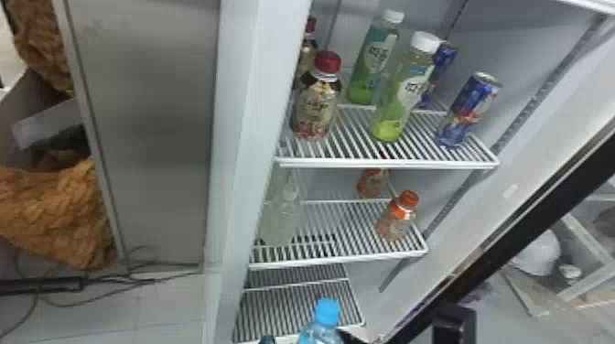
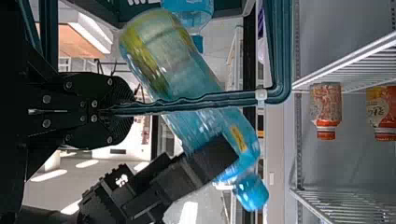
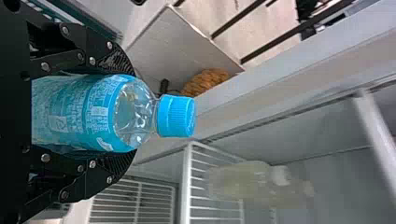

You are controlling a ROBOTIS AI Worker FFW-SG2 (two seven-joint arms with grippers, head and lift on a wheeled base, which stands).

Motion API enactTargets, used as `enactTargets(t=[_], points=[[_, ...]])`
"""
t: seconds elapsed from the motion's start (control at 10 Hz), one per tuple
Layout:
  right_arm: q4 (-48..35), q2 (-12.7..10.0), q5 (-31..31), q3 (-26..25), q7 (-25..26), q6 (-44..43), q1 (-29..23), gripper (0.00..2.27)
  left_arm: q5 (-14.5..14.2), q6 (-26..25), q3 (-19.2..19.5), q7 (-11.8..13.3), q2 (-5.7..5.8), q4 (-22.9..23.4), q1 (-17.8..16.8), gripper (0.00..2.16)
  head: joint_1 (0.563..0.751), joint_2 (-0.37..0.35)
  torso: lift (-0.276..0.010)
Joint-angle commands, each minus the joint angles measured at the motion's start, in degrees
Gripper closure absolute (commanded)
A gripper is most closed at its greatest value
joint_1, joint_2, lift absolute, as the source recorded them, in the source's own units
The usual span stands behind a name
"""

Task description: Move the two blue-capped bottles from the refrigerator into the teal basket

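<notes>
Upper white wire shelf [image 1: 389, 162], left to right: 2 red-capped plastic bottles [image 1: 316, 110], 2 white-capped green plastic bottles [image 1: 402, 96], 2 blue cylindrical metal cans [image 1: 469, 112]; each pair 1 behind the other. Next shelf down [image 1: 338, 261]: 2 orange-capped plastic bottles [image 1: 396, 222], right side. Blue-capped clear plastic bottle [image 1: 320, 333]: in right gripper [image 1: 311, 339]. Other blue-capped bottle [image 2: 189, 11]: in teal plastic basket [image 2: 280, 56].

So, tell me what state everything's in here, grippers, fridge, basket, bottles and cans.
Refrigerator: open.
Teal basket: gripped by its rim.
Left gripper: shut on that rim.
Held bottle: capped.
Right gripper: shut on it.
Other blue bottle: capped.
Front red-capped bottle: closed, standing.
Front orange-capped bottle: closed, standing.
Front can: standing; can't tell if opened.
</notes>
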State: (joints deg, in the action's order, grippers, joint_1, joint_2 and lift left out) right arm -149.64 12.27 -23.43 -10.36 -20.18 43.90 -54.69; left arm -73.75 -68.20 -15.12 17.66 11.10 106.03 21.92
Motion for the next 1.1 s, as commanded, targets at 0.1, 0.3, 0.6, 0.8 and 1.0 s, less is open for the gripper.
enactTargets(t=[0.1,0.3,0.6,0.8,1.0], points=[[3.18,0.74,0.49,-0.01,-1.88,3.21,2.52,0.62,0.0,0.0,0.0,0.0,-0.02,0.07,0.02,1.14,0.695,-0.35,-0.14],[6.83,0.83,1.19,-0.01,-5.05,4.19,5.05,0.47,0.0,0.0,0.0,0.0,-0.11,-0.07,0.02,1.14,0.695,-0.35,-0.14],[7.82,0.65,1.81,-0.01,-6.19,0.26,5.47,0.32,0.0,0.0,0.0,0.0,-0.11,0.07,0.02,1.14,0.695,-0.35,-0.14],[8.1,-0.23,3.04,-0.27,-6.36,-7.2,5.05,0.27,0.0,0.0,0.0,0.0,-0.11,0.07,0.02,1.14,0.695,-0.35,-0.14],[8.1,-1.63,4.88,-0.71,-5.92,-15.21,4.49,0.19,0.0,0.0,0.0,0.09,-0.11,-0.07,0.02,1.14,0.695,-0.35,-0.14]])
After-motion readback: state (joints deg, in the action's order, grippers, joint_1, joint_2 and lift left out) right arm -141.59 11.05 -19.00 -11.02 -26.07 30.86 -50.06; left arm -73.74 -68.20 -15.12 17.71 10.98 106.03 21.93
